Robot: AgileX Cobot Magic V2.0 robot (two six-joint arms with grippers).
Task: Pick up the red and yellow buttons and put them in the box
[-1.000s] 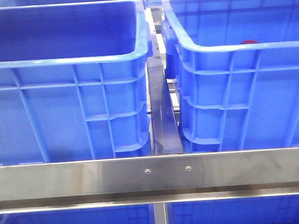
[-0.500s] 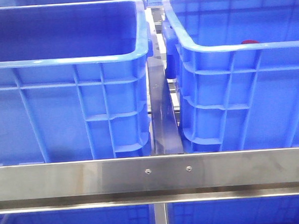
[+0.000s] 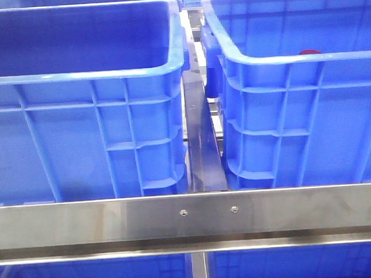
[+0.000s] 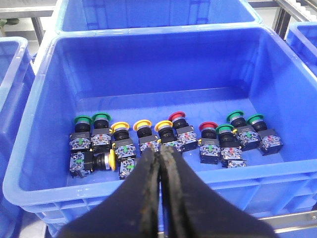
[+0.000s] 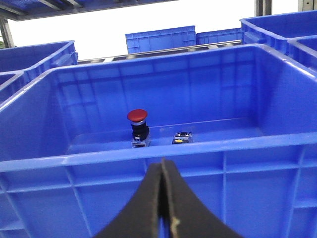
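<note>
In the left wrist view a blue crate (image 4: pixel 44 144) holds a row of push buttons: two red-topped (image 4: pixel 177 117) (image 4: pixel 208 126), several yellow-topped (image 4: pixel 142 124) and several green-topped (image 4: pixel 101 117). My left gripper (image 4: pixel 161 151) is shut and empty, above the crate's near wall and in front of the row. In the right wrist view another blue crate, the box (image 5: pixel 277 141), holds one upright red button (image 5: pixel 137 116) and a small piece with a yellow spot (image 5: pixel 181 137). My right gripper (image 5: pixel 162 163) is shut and empty, outside the near wall. Neither gripper shows in the front view.
The front view shows the two crates side by side, left (image 3: pixel 74 76) and right (image 3: pixel 294 60), with a red top (image 3: pixel 309 52) just over the right rim. A steel rail (image 3: pixel 190 217) crosses in front. More blue crates stand behind (image 5: pixel 158 38) and below.
</note>
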